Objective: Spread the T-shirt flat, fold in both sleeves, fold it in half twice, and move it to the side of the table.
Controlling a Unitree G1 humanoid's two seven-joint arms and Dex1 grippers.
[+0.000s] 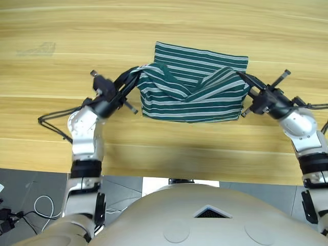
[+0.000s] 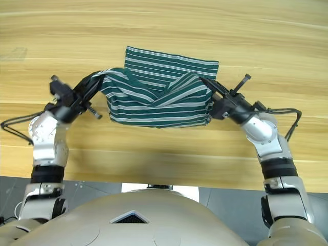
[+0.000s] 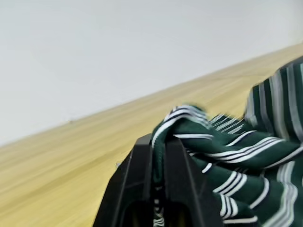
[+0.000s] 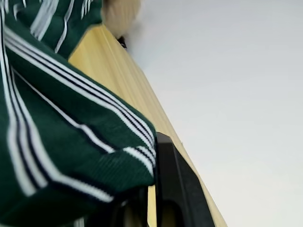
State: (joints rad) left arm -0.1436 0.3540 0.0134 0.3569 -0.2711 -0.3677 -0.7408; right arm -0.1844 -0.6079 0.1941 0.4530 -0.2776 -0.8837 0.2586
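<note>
T-shirt of dark green, white-striped fabric (image 1: 195,95) spans between both grippers over the light wooden table (image 1: 154,25). Left gripper (image 1: 134,73) clamps its left corner; right gripper (image 1: 242,77) clamps its right corner.

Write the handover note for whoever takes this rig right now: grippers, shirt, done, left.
Left gripper: shut on the T-shirt at its left near corner, lifted.
Right gripper: shut on the right near corner, lifted.
T-shirt: mid-table, a compact rectangle. The far part lies flat and the held layer sags between the grippers.
Done: no sleeves stick out, so they look folded in. A half fold is under way.
Left: lay this fold down, do any remaining half fold (cannot tell which this is), then move the shirt to the table's side.
</note>
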